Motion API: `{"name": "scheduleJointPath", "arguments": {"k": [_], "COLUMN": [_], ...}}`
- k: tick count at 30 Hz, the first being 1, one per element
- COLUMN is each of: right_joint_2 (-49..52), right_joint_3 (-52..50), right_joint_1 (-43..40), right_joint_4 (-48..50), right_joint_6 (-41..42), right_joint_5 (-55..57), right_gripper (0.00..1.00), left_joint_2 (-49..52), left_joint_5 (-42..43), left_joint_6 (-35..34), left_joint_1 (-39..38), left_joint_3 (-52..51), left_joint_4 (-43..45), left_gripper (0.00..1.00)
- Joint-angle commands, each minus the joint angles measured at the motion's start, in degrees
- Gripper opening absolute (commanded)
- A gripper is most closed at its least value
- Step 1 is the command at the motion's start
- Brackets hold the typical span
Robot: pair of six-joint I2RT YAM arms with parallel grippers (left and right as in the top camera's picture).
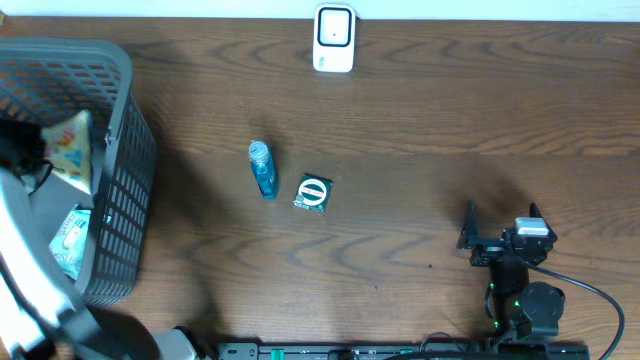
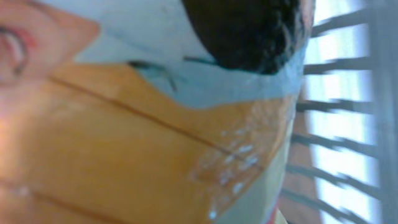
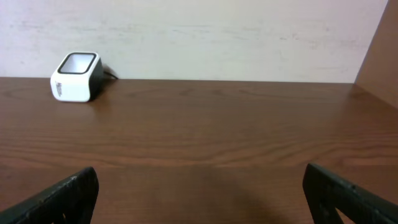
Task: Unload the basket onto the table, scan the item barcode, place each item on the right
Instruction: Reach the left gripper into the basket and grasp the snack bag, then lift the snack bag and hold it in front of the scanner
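Grey basket (image 1: 130,180), blue bottle (image 1: 263,168), green packet (image 1: 313,193), white scanner (image 1: 334,38): one each overhead. Left wrist view alone shows an orange packet (image 2: 124,162) close-up. Left gripper at the overhead view's far left edge, jaws together; right gripper (image 1: 501,212) jaws wide apart.

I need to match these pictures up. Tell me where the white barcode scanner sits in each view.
Overhead: the white barcode scanner stands at top centre, at the table's far edge.
Left wrist: not in it; a packet fills the picture, with basket slats at the right.
Right wrist: upper left, before the pale wall.
Shared landmark: the brown wooden table, seen in overhead and right wrist.
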Motion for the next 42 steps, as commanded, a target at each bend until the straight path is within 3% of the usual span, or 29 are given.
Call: {"name": "scheduleJointPath", "arguments": {"k": [1,6,9,16,22,25,31,42], "right_joint_2": [-0.3,-0.3,-0.3,-0.3,-0.3,-0.3,-0.3,-0.3], "right_joint_3": [-0.1,-0.1,-0.1,-0.1,-0.1,-0.1,-0.1,-0.1], "right_joint_1": [0.8,0.8,0.8,0.8,0.8,0.8,0.8,0.8], "right_joint_4": [-0.1,-0.1,-0.1,-0.1,-0.1,-0.1,-0.1,-0.1], "right_joint_6": [-0.9,-0.9,-0.9,-0.9,-0.9,-0.9,-0.9,-0.9], "right_joint_5": [-0.3,-0.3,-0.3,-0.3,-0.3,-0.3,-0.3,-0.3], "right_gripper": [0.99,0.99,0.99,0.99,0.99,0.99,0.99,0.99], "left_joint_2": [-9.0,-19.3,-21.9,-20.4,-12.3,-6.5,6.0,25.0], "left_joint_5": [6.7,26.9,29.5,29.2,28.3,23.5,13.5,13.3], "left_joint_6": [-0.8,-0.9,0.1,15.5,32.2,37.2,39.3,48.3], "left_joint_1": [-0.2,-3.6,-10.0,-33.0,-53.6,-61.3,-70.4,-75.8], "left_joint_3": [0.9,0.9,0.9,0.9,0.9,0.9,0.9,0.9], "left_joint_4": [0.3,4.8,5.0,7.2,8.5,8.5,8.2,7.4], "left_gripper": [0.07,0.07,0.07,0.08,0.08,0.08,0.08,0.07]}}
